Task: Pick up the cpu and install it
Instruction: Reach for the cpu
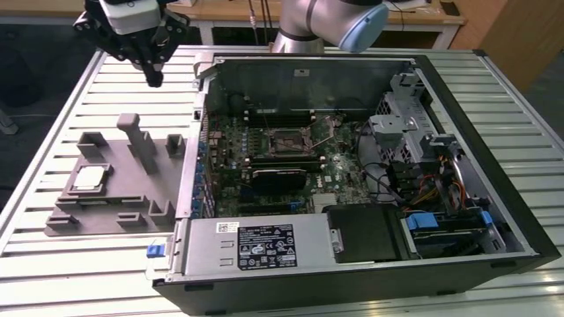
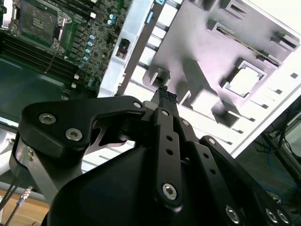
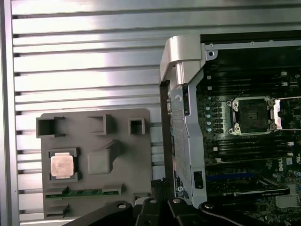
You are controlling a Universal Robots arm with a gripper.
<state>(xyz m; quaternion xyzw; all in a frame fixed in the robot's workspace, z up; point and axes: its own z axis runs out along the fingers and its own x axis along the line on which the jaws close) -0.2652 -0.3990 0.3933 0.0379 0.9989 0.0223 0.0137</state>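
Observation:
The cpu (image 1: 91, 178), a small square chip with a pale metal top, lies in a recess of the grey fixture (image 1: 115, 211) at the exterior view's left; it also appears in both wrist views (image 2: 244, 79) (image 3: 62, 165). My gripper (image 1: 155, 80) hangs high above the table, beyond the fixture's far end and well clear of the cpu. Its black fingers (image 2: 164, 96) meet at the tips, shut with nothing between them. The motherboard socket (image 1: 289, 140) (image 3: 250, 115) sits with its metal frame raised inside the open computer case (image 1: 493, 198).
The case fills the middle and the exterior view's right, with a power supply (image 1: 255, 246) along its near side. The fixture carries upright posts (image 1: 132, 132) and a green memory stick (image 3: 82, 191). A slatted metal table (image 1: 88, 277) lies under everything.

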